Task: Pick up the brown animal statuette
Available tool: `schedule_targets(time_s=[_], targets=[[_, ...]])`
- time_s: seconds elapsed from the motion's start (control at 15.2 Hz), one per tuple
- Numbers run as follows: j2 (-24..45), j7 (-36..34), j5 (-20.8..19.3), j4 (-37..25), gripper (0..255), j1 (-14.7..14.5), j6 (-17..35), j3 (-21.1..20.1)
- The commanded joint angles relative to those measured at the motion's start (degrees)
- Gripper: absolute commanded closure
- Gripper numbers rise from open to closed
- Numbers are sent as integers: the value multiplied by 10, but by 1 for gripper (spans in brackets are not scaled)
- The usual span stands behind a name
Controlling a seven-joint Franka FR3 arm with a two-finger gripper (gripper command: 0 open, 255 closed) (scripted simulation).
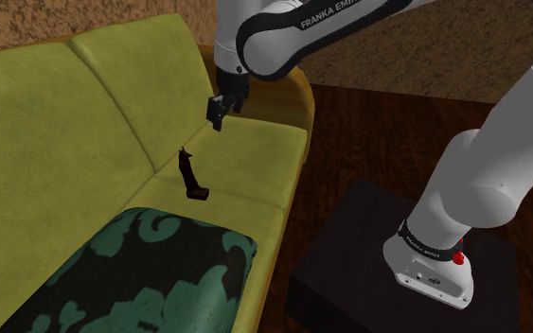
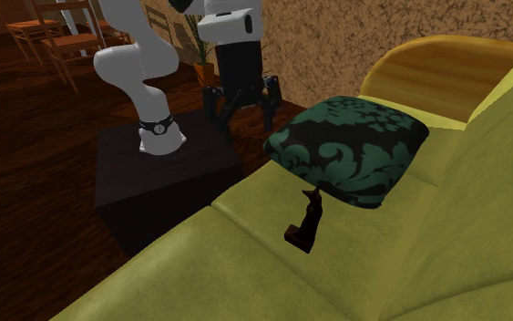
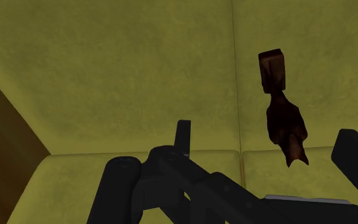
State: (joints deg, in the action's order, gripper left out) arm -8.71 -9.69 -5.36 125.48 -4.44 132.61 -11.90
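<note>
The gripper [image 1: 217, 117] is hanging over the sofa [image 1: 75, 142], above the seat cushion nearest the wooden arm [image 1: 301, 93]. Its two black fingers are standing well apart and gripping nothing. It is probably hovering like this so the jaws can come down on either side of the target rather than knock it over. The brown animal statuette [image 1: 192, 178] is standing upright on the seat, just beside the seam between the two seat cushions. It is apart from the gripper and lower than it. The tall, thin figure is resting on a small base on soft upholstery, so it looks liable to tip under a sideways nudge. In the wrist view the statuette is sitting closer to the middle of the gap than to either finger. A green-and-black patterned cushion [image 1: 151, 274] is lying on the next seat cushion, close to the statuette on the side away from the wooden arm, and it may be crowding an approach from there. The seat is carrying just these two things, and neither is sitting inside anything. The black stand [image 1: 345, 241] is sitting on the dark wooden floor [image 1: 387, 123] off the sofa's front edge.
</note>
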Motion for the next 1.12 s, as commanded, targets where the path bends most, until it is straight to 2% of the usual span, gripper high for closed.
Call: schedule_targets(time_s=[0.0, 0.59, 1.06], targets=[[42, -18, -14, -27, 0, -3, 15, -10], [230, -89, -93, -172, 0, -37, 57, -28], [258, -105, -112, -160, 0, -43, 95, -21]])
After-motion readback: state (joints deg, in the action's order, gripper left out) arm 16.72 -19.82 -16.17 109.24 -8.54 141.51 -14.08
